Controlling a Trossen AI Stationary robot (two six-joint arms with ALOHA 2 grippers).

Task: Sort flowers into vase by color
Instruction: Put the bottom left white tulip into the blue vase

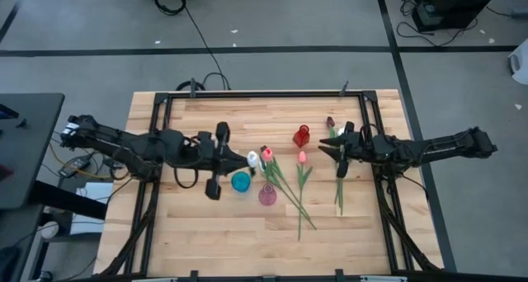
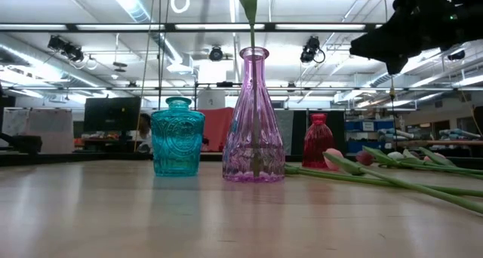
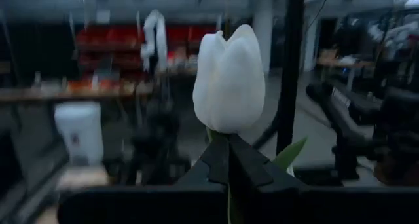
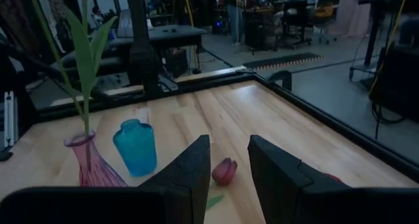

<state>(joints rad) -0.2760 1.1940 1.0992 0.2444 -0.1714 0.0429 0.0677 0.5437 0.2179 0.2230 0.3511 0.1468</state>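
My left gripper [image 1: 246, 158] is shut on a white tulip [image 3: 229, 76], above the table beside the teal vase [image 1: 240, 181]. A purple vase [image 1: 266, 195] holds a pink tulip [image 1: 266, 154] by its stem. A small red vase [image 1: 301, 136] stands farther back. My right gripper [image 1: 323, 150] is open and empty, and its fingers stand above a pink-red tulip head [image 4: 224, 171] that lies on the table. More tulips [image 1: 302, 183] lie flat on the wood between the vases and the right arm. My left gripper pinches the white tulip's stem just under the head [image 3: 226, 133] between its two fingers. The fingers come level from the table's left side, across the stem. The head stands upright above the fingers; a leaf [image 3: 288, 155] shows behind them, and the lower stem is hidden.
A dark red tulip [image 1: 329, 121] lies near the far right, beside the right arm. Long stems [image 2: 392, 179] stretch across the table's right half toward the near edge. A dark metal frame [image 1: 363, 133] borders the tabletop. Bare wood [image 1: 198, 224] lies at the near left.
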